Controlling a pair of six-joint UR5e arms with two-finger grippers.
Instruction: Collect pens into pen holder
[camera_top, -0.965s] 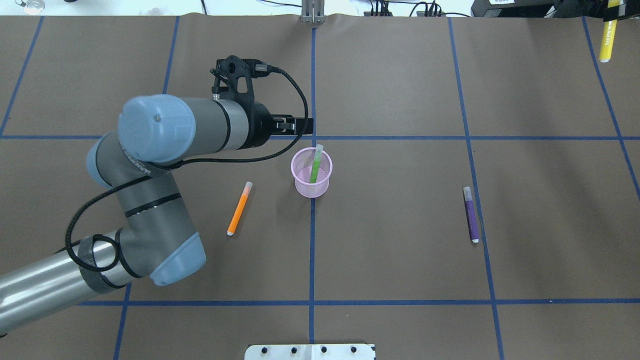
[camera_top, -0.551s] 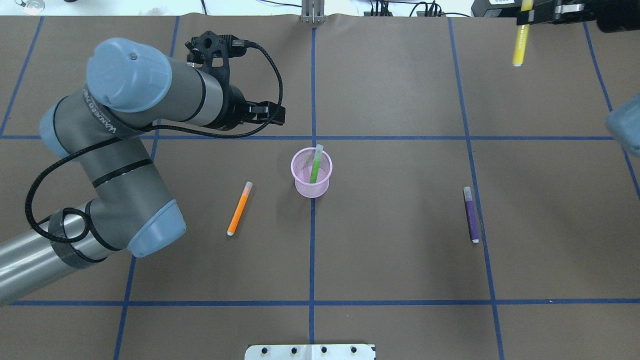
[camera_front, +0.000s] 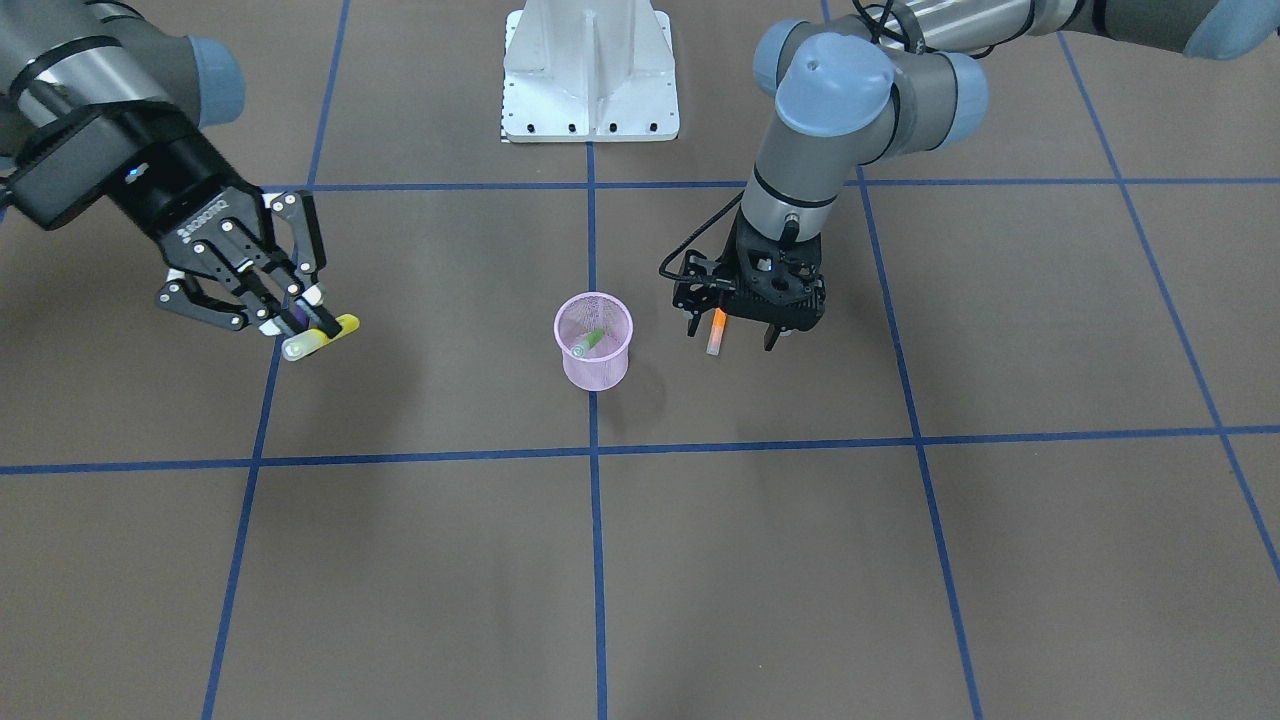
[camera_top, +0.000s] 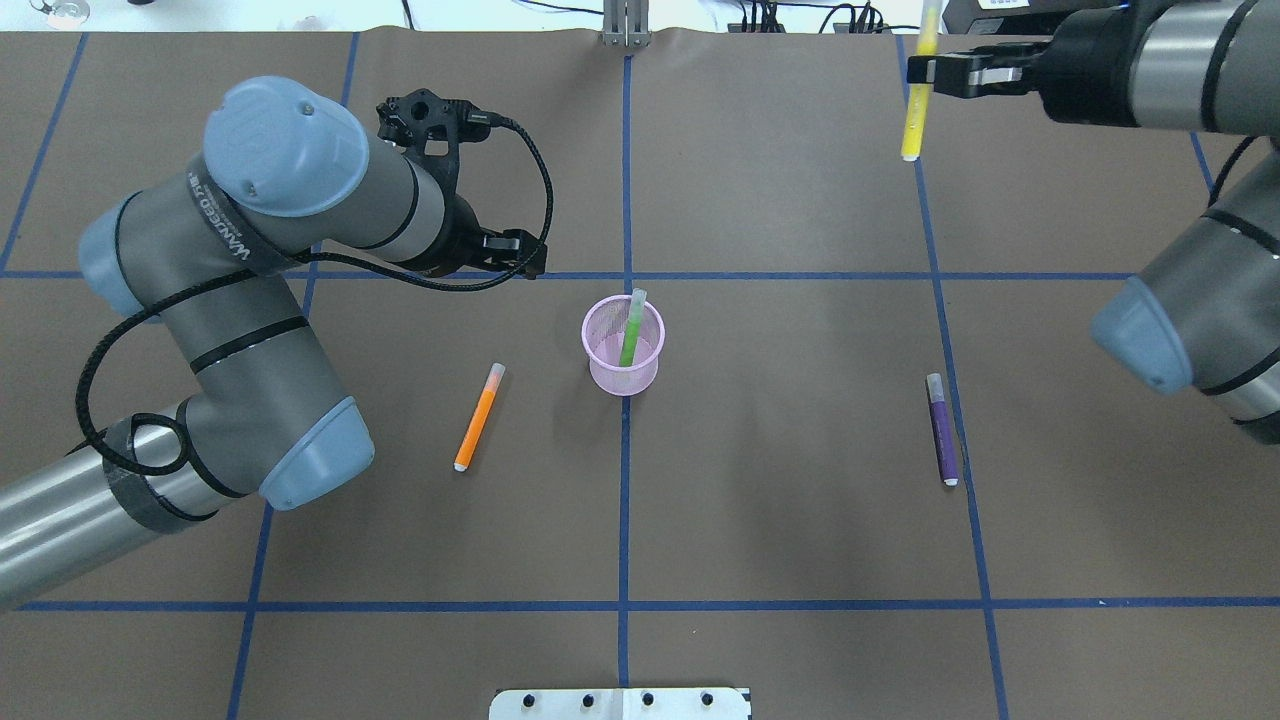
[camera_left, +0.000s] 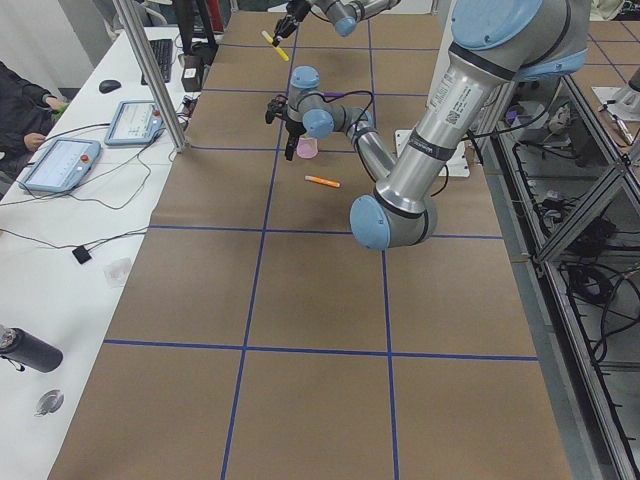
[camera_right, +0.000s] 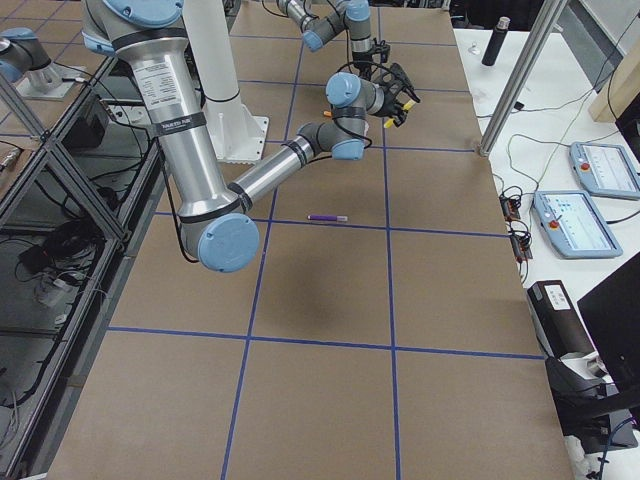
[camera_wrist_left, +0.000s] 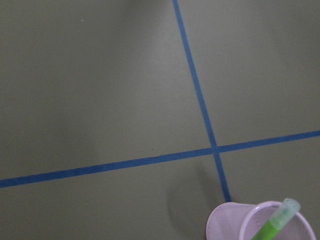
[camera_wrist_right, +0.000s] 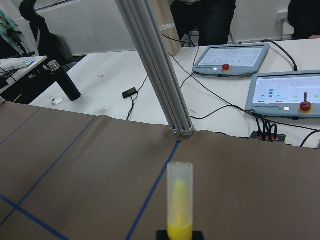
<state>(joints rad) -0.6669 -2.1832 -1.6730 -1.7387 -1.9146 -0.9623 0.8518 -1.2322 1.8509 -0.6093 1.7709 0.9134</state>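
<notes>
Pens, 4: green pen (camera_top: 630, 335) leaning inside pen holder (camera_top: 622, 381) (1); orange pen (camera_top: 478, 418), purple pen (camera_top: 942, 430) flat on table (camera_top: 800, 520), well apart; yellow pen (camera_top: 914, 110) clamped by right gripper (camera_top: 925, 72). Left gripper (camera_front: 730, 338) spread, empty.

Pink wire mesh on the pen holder (camera_top: 612, 378), and inside it a green pen (camera_top: 628, 345) with a pale translucent cap. Orange pen (camera_top: 478, 418) at eight o'clock of it, purple pen (camera_top: 942, 435) at four, yellow pen (camera_top: 914, 110) at one. Brown table (camera_top: 800, 500) with blue grid lines (camera_top: 800, 604). Left arm (camera_top: 250, 370) and right arm (camera_top: 1225, 270) are grey with pale-blue caps.
</notes>
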